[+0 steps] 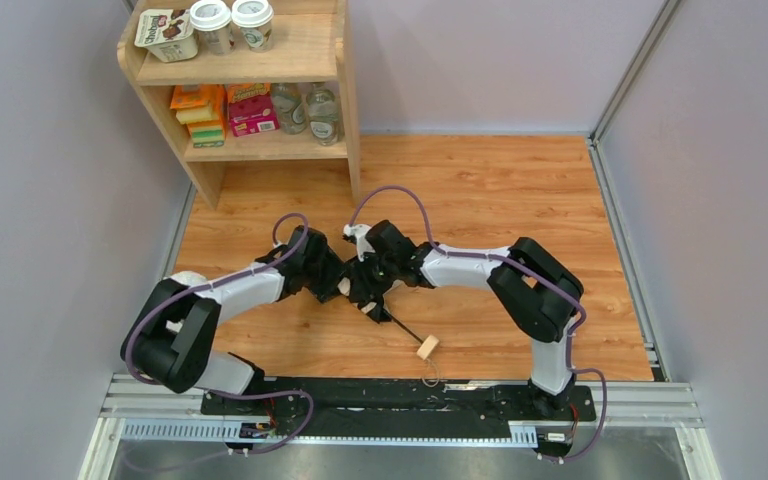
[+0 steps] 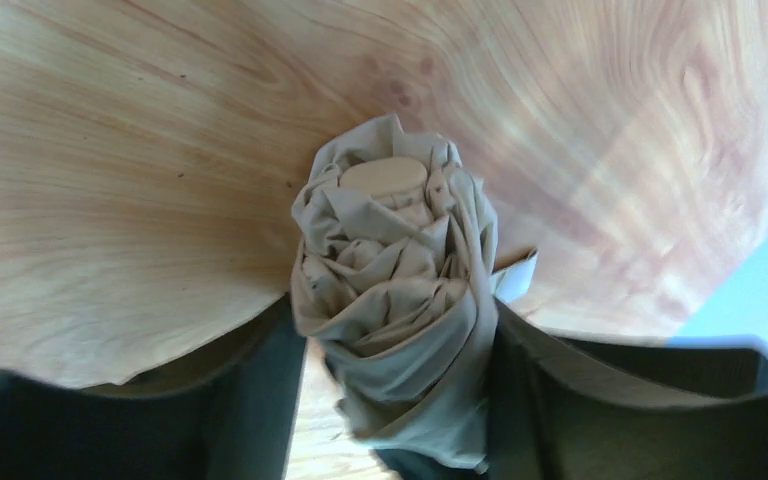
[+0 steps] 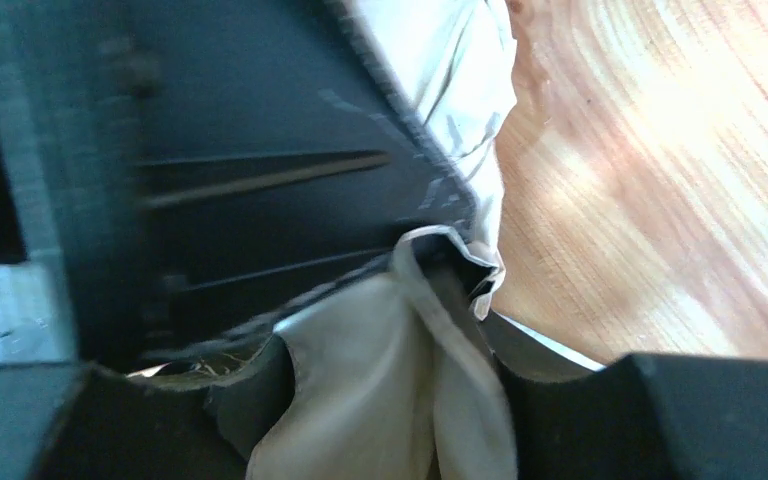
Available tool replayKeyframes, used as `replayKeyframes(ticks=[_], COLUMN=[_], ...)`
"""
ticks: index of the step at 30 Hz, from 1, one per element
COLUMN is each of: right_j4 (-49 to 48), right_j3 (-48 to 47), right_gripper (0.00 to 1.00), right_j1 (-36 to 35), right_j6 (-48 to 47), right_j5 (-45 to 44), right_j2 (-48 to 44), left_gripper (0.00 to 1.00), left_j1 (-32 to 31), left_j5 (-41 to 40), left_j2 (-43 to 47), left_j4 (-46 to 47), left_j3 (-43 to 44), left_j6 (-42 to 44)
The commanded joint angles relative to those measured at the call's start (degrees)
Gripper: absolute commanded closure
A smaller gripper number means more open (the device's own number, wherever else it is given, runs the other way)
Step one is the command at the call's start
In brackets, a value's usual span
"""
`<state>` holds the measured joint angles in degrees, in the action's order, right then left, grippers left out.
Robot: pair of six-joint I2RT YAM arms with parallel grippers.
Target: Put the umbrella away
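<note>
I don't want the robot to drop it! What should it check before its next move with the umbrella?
1. Left gripper shut on the umbrella: not ok. It is opening.
2. Right gripper shut on the umbrella's fabric: ok.
3. Fabric bunched together, not spread open: ok.
4. Fabric tied shut: cannot tell.
5. Shaft pushed in: not ok. It sticks out from between the grippers, with the handle at its end, toward the arms' bases.

Left arm [image 1: 245, 288] and right arm [image 1: 470, 265] in white shells with chunky black joints, purple cables [image 1: 392, 188] looping behind the fingers [image 2: 250, 400], fingers broad, matte black
</note>
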<state>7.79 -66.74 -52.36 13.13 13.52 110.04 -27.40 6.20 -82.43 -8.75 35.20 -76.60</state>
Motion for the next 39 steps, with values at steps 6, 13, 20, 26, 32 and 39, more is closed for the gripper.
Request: replayKeyframes(ticks=[6, 13, 20, 26, 32, 39], right_j4=[-11.04, -14.99, -18.95, -16.68, -15.53, -15.52], right_j3=[8.11, 11.37, 14.09, 12.52, 11.63, 11.10], right_gripper=[1.00, 1.00, 1.00, 1.00, 1.00, 1.00], right_j1=[8.41, 9.56, 9.47, 9.29, 9.12, 8.94], right_j6=[6.03, 8.14, 9.02, 8.06, 7.70, 7.44], right_j5=[21.02, 19.27, 15.31, 15.13, 15.22, 15.13], right_j2=[0.00, -3.86, -8.17, -9.49, -10.63, -8.35], left_gripper=[0.26, 0.25, 0.24, 0.23, 0.23, 0.22], left_j1=[-1.69, -1.52, 0.33, 0.33, 0.33, 0.24], left_j5=[-4.70, -2.07, 2.95, 5.92, 5.85, 1.63], left_j2=[23.85, 34.79, 32.69, 23.56, 17.58, 11.95], left_j4=[0.82, -0.92, 16.56, 23.95, 28.47, 10.87], left_j3=[-7.42, -8.74, -17.26, -14.81, -14.11, -6.39], left_j6=[24.47, 23.26, 4.71, 3.65, 1.27, 0.66])
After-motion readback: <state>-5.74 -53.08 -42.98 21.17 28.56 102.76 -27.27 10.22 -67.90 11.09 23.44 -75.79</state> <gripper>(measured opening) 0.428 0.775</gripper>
